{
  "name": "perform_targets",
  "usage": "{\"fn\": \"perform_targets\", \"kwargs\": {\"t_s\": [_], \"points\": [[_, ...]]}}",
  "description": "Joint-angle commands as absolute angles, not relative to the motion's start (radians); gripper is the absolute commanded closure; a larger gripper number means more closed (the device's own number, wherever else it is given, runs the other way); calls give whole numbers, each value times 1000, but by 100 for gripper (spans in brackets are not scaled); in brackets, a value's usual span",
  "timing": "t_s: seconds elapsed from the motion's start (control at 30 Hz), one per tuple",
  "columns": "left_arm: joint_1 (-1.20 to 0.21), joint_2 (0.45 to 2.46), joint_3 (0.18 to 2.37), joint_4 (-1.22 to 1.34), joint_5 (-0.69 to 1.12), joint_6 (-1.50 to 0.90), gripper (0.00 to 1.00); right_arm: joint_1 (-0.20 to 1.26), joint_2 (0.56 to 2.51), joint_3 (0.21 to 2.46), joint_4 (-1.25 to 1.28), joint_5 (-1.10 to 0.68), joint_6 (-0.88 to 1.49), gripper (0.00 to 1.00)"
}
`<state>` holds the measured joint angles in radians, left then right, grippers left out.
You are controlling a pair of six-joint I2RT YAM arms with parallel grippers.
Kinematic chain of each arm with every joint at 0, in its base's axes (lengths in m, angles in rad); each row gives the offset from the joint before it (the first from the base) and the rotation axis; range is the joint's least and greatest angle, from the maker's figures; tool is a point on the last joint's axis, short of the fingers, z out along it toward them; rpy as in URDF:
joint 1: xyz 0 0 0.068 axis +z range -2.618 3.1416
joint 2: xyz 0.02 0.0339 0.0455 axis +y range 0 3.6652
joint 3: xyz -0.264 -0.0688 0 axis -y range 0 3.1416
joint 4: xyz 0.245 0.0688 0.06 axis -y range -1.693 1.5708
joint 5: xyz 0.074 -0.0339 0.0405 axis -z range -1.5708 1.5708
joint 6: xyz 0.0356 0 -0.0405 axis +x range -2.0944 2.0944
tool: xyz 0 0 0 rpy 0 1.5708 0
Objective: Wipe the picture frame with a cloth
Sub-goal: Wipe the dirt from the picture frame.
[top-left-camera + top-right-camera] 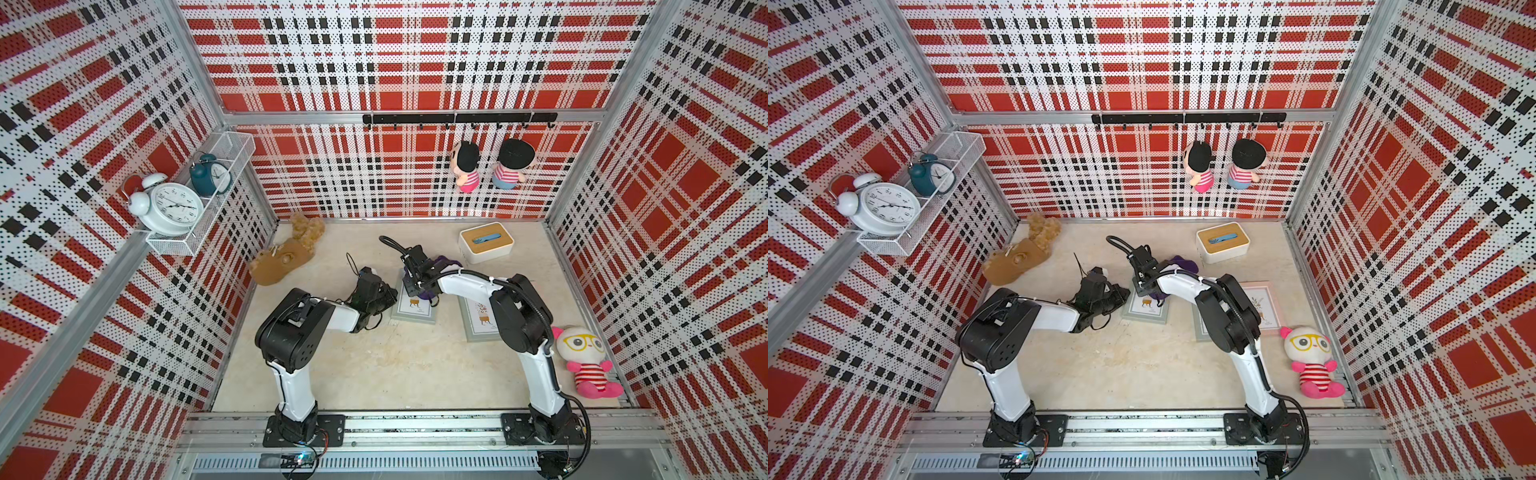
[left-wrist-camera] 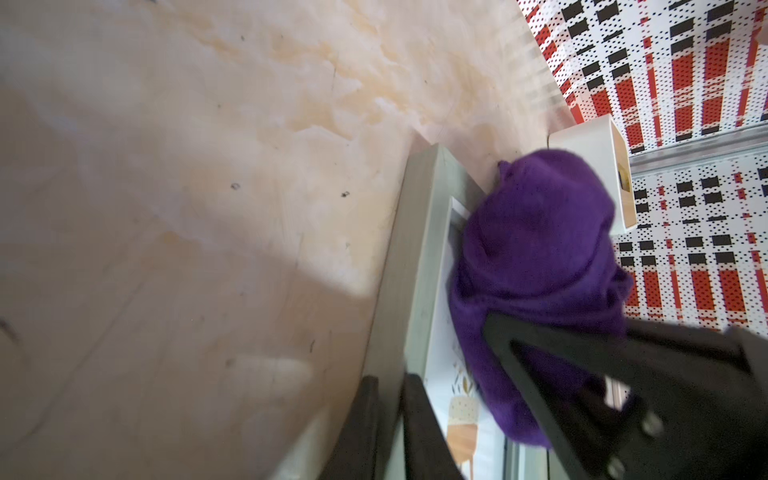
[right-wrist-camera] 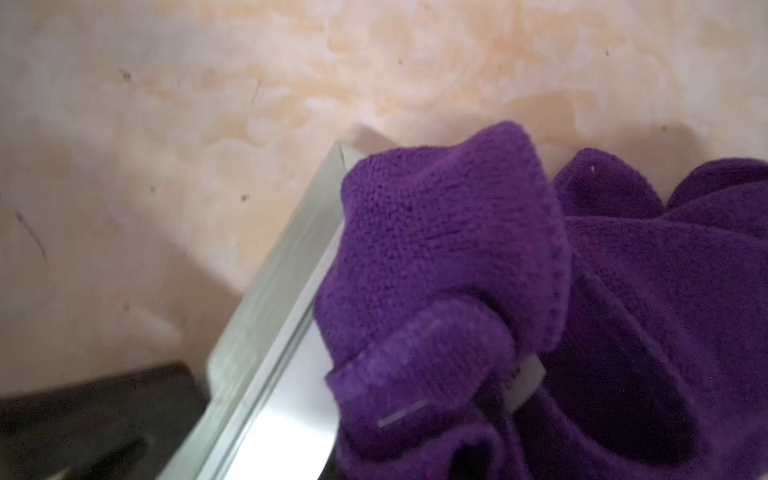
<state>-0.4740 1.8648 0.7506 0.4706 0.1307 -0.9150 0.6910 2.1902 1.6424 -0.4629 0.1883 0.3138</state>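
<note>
Cloth [image 3: 457, 249] bunched tight in the right tool [image 1: 417, 283], resting on the picture frame [image 1: 411, 311]. Left tool [image 2: 390, 384] pinches its edge — long axis front-to-back.

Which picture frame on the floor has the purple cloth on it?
The grey-green picture frame at the left gripper: the deep purple cloth lies on it. The other grey-green frame and the pink frame show none.

Left arm [image 1: 340, 318] and right arm [image 1: 457, 284] bend inward at the elbows. Left jaws and right jaws are both clamped, tips near each other.
</note>
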Motion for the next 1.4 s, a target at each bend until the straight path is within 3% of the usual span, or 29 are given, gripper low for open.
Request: {"fn": "perform_targets", "kwargs": {"t_s": [0.0,0.13,0.37,0.53,0.7,0.93,1.07,1.23,1.37], "points": [[-488,1949,713,217,131,-900,85,686,2295,1720,-480,104,351,100],[-490,1949,718,217,129,-901,85,727,2279,1670,-475,30,384,100],[-490,1960,719,218,135,-899,85,743,2074,1317,-396,32,491,100],[-489,1955,719,212,132,-897,85,668,2198,1551,-473,115,504,100],[-490,1943,728,196,128,-893,85,688,2277,1713,-532,78,467,100],[-491,1948,732,197,115,-903,85,776,2066,1307,-481,-3,488,100],[-491,1945,726,203,116,-908,85,750,1996,1235,-559,138,439,100],[-492,1930,733,206,138,-895,85,645,2010,1412,-624,331,407,100],[-491,1891,806,146,150,-845,77,627,1931,1507,-548,364,435,100]]}}
